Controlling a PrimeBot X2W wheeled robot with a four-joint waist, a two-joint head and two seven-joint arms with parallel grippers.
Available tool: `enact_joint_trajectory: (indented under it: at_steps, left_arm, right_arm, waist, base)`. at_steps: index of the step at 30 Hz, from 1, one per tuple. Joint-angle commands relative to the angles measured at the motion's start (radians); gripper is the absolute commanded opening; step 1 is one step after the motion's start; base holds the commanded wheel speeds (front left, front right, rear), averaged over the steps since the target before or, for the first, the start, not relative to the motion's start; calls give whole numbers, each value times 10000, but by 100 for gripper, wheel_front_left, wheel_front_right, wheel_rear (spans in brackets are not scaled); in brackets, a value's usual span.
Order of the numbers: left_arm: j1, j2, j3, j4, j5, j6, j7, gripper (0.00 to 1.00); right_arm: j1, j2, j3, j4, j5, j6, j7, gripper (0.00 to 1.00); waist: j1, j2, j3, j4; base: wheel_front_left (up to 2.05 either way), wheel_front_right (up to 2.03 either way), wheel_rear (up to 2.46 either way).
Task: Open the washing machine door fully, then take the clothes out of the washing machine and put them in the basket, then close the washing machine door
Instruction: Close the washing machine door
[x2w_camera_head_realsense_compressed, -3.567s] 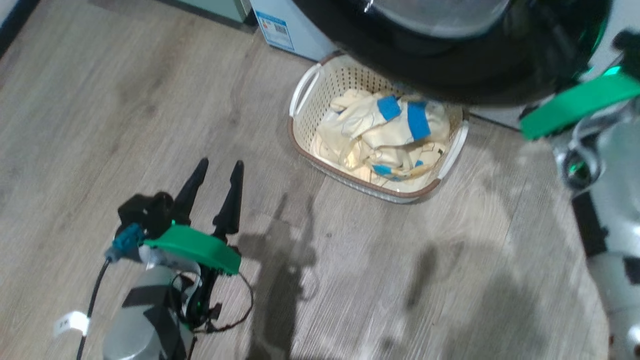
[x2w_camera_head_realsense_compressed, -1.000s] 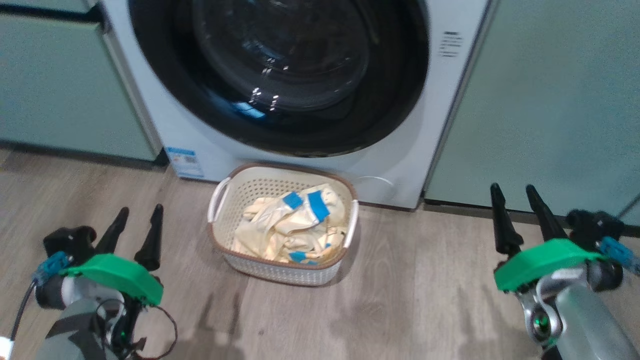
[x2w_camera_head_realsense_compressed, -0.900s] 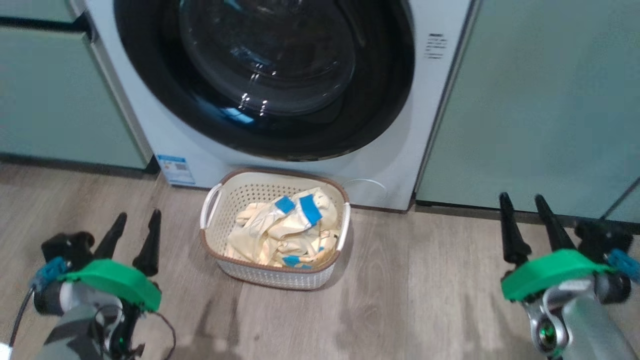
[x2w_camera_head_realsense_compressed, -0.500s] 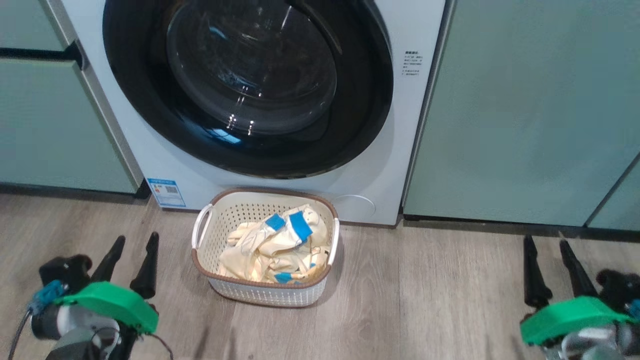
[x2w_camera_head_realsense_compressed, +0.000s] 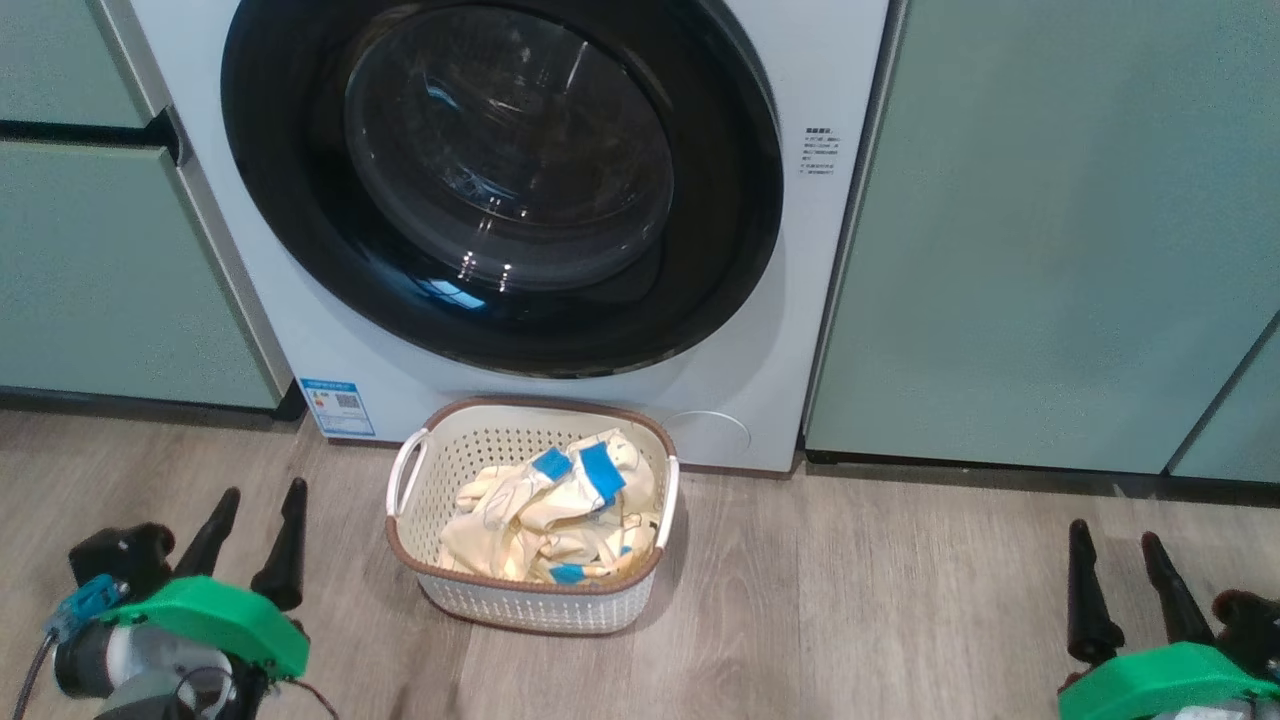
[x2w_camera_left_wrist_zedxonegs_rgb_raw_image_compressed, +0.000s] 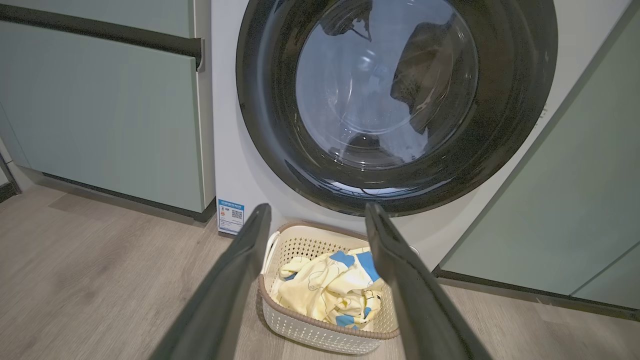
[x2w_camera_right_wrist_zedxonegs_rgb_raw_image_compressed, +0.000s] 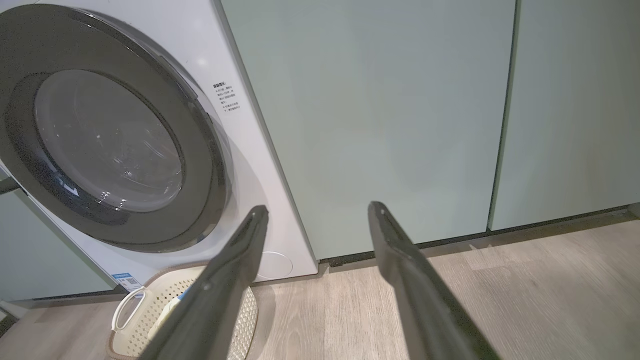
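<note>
Because the washing machine door (x2w_camera_head_realsense_compressed: 500, 180) looks shut and the clothes (x2w_camera_head_realsense_compressed: 540, 512) lie in the basket (x2w_camera_head_realsense_compressed: 530, 607), lower centre, the left gripper (x2w_camera_head_realsense_compressed: 263, 489) and right gripper (x2w_camera_head_realsense_compressed: 1114, 530) hang spread and empty.

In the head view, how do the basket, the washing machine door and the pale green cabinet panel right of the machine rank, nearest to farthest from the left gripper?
1. basket: on the floor, just right of the left gripper.
2. washing machine door: up behind the basket.
3. pale green cabinet panel: at the far right.
</note>
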Motion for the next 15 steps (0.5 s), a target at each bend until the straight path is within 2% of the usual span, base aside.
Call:
enact_joint_trajectory:
  at_steps: [1, 15]
  left_arm:
    - [-395, 280, 452, -208, -26, -8, -61, 100]
    - [-449, 211, 462, -95, 46, -8, -61, 100]
  right_arm:
    - [-272, -9, 183, -353, -141, 33, -67, 100]
    - [-211, -9, 200, -325, -393, 33, -67, 100]
  waist:
    - [0, -1, -16, -3]
    - [0, -1, -15, 50]
  base:
    - [0, 0, 0]
    - [0, 0, 0]
